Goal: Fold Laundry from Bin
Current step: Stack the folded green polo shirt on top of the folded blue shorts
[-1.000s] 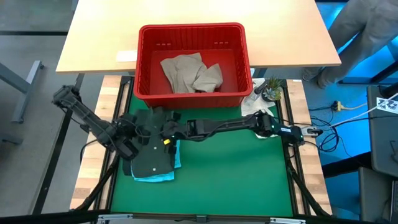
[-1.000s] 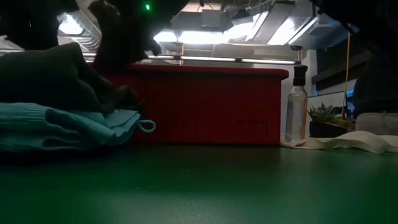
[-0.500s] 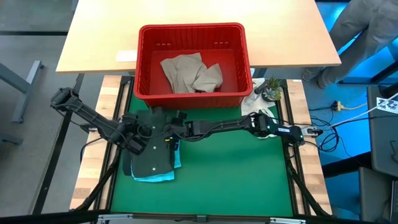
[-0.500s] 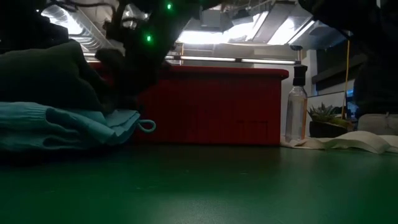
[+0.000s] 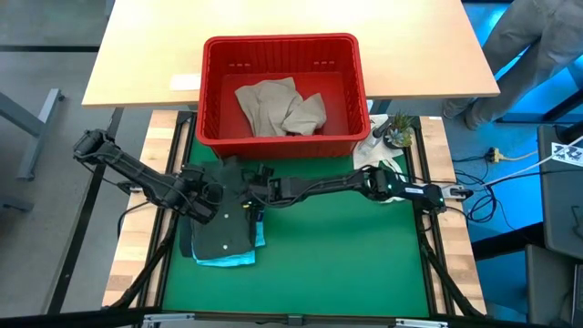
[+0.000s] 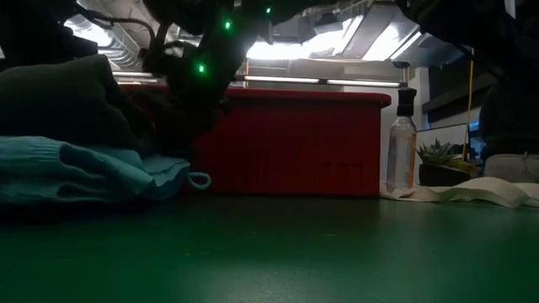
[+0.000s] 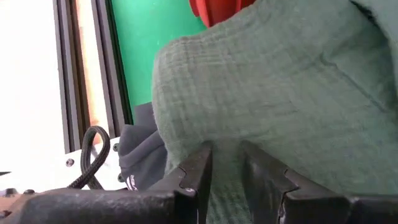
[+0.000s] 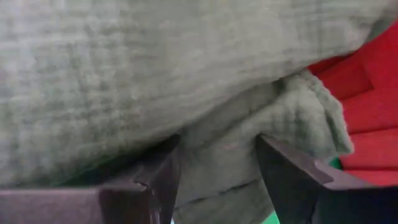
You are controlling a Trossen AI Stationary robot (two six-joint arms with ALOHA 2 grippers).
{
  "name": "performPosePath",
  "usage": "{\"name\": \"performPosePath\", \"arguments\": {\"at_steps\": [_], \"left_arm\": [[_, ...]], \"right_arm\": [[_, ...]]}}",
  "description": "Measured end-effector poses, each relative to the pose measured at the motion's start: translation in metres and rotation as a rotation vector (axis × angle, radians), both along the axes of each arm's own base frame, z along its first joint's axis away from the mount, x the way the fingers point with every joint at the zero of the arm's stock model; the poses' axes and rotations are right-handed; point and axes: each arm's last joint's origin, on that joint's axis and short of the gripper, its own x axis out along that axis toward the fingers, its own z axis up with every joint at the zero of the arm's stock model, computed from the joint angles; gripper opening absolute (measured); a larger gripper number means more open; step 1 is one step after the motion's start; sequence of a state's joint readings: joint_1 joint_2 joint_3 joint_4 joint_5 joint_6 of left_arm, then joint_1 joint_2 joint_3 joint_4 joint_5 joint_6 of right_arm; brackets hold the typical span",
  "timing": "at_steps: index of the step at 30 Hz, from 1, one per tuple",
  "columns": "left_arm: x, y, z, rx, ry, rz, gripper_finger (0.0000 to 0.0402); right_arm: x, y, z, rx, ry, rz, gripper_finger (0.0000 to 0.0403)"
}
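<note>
Left claw (image 5: 211, 194): on the dark olive garment (image 5: 223, 223), fingers (image 7: 198, 169) pinched close on a fold of it.
Right claw (image 5: 252, 193): at the same garment's bin-side edge, fingers (image 8: 283, 168) spread with cloth bunched between; not gripping yet.
Olive garment: atop the teal garment (image 5: 228, 259), green desk (image 5: 346, 264), just beside the bin (image 5: 282, 55).
Bin: holds the beige garment (image 5: 278, 105).

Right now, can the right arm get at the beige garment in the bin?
Probably not at once. The right gripper is half open around a fold of the olive garment, alongside the left gripper. The beige garment lies uncovered in the bin just behind; it must back off the olive cloth first.
</note>
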State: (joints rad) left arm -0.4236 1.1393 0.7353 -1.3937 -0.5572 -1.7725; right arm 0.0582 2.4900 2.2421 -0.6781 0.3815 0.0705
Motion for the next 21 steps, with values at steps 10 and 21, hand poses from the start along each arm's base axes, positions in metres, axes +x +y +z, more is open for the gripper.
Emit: {"name": "performPosePath", "arguments": {"at_steps": [10, 21], "left_arm": [[0.009, -0.004, 0.037, -0.033, -0.037, -0.136, 0.0078], [0.023, -0.038, 0.080, -0.259, -0.207, -0.412, 0.0078]], "right_arm": [[-0.013, 0.001, 0.057, -0.004, -0.095, 0.031, 0.0209], [-0.019, 0.053, 0.067, 0.175, -0.106, 0.306, 0.0209]]}}
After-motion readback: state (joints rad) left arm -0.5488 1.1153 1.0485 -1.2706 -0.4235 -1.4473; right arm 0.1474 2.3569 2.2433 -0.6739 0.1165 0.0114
